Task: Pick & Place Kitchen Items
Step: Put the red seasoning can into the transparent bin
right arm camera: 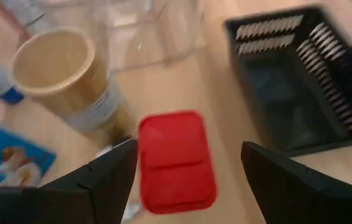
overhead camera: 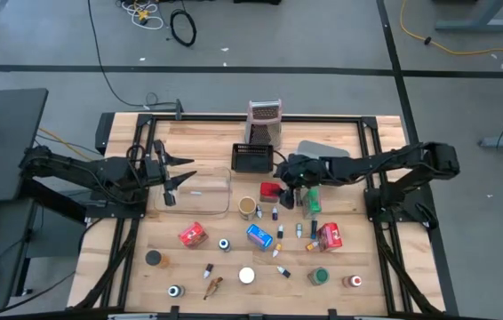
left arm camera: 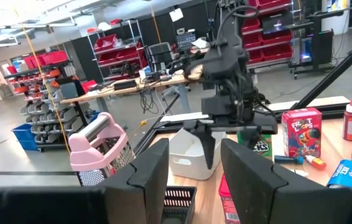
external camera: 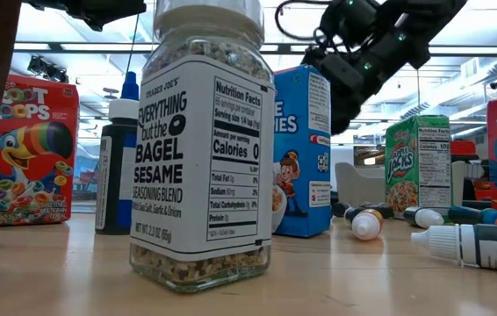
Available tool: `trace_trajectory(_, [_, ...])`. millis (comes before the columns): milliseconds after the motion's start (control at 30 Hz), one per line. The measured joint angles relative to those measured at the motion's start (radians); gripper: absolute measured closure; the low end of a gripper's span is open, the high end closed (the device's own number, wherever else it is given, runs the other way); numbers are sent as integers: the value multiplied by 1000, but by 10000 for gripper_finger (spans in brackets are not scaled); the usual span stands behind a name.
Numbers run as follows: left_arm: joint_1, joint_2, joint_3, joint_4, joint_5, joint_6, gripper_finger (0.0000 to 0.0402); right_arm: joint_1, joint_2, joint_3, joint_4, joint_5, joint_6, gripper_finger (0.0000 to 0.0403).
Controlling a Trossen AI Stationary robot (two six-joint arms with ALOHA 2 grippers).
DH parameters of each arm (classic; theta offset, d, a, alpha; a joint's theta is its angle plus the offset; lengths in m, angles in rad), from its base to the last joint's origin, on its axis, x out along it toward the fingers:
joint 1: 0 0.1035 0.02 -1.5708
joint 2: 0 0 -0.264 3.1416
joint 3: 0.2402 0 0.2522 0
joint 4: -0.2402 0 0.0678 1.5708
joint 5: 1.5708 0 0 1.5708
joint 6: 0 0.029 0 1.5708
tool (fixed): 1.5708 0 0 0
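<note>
My right claw (right arm camera: 185, 168) hangs spread apart over a red, flat, rounded-rectangle lid (right arm camera: 176, 160). At its ten o'clock stands a tan-capped jar (right arm camera: 64, 74).

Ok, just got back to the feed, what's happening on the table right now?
The right gripper hangs open right above a small red-lidded container on the wooden table, between the black mesh basket and a beige-lidded jar. It holds nothing. The left gripper waits by the clear tub, part open and empty. Cereal packets, jars and small bottles lie scattered across the front of the table.
</note>
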Motion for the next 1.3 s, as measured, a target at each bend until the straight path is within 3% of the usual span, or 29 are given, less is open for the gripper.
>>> trace_trajectory(333, [0, 0, 0, -5, 0, 0, 246, -15, 81, 0, 17, -107, -61, 117])
trace_trajectory(533, [0, 0, 0, -5, 0, 0, 246, -22, 94, 0, 17, -24, -164, 117])
trace_trajectory(700, [0, 0, 0, -5, 0, 0, 246, -36, 94, 0, 17, -62, -175, 125])
trace_trajectory(967, [0, 0, 0, -5, 0, 0, 246, -58, 94, 0, 17, -95, -175, 175])
trace_trajectory(1200, [0, 0, 0, -5, 0, 0, 246, -74, 93, -1, 40, -91, -228, 164])
trace_trajectory(1300, [0, 0, 0, -5, 0, 6, 246, -75, 81, -1, 50, -72, -328, 162])
